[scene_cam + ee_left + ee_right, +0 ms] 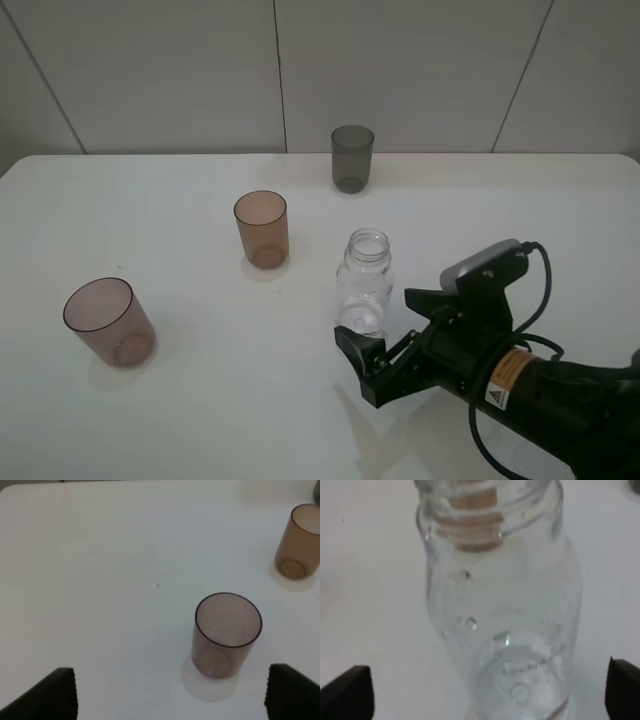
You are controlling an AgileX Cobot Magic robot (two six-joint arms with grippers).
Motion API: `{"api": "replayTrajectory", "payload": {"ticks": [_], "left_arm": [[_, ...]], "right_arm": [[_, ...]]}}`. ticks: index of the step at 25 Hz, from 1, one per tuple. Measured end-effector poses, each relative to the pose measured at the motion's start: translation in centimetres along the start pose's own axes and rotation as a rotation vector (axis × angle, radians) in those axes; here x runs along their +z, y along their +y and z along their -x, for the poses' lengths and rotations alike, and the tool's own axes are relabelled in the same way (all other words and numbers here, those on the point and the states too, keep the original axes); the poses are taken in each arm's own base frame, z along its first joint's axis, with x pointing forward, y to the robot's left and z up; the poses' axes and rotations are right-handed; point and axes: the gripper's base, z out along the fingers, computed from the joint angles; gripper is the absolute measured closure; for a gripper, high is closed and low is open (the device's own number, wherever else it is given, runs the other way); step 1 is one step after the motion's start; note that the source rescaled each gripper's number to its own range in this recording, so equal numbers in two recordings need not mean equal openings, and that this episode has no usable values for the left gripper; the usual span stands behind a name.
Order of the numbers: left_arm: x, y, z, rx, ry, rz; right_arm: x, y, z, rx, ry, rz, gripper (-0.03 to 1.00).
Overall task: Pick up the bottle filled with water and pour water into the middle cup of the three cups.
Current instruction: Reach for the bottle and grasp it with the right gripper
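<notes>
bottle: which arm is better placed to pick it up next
Right. The right claw is open just beside the bottle, and the right wrist view shows the bottle centred in its opening. The left claw faces the pinkish-mauve cup, far from the bottle.

White table (180, 400), four things standing on it.
Upright and apart from each other: pinkish-mauve cup (108, 321) at the left, amber-brown cup (262, 229) in the middle, dark grey cup (352, 158) near the far edge, clear bottle (364, 285) near the amber-brown cup's right.
</notes>
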Motion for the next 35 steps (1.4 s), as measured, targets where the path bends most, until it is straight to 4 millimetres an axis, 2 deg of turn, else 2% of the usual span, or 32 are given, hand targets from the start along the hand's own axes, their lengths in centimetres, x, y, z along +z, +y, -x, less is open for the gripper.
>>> {"api": "replayTrajectory", "payload": {"ticks": [17,35], "left_arm": [[0.0,0.0,0.0,0.000,0.000,0.000],[0.0,0.0,0.0,0.000,0.000,0.000]], "right_arm": [[2.6,0.1,0.0,0.025,-0.027,-0.055,-0.03],[2.7,-0.1,0.0,0.032,-0.028,-0.074,-0.03]]}}
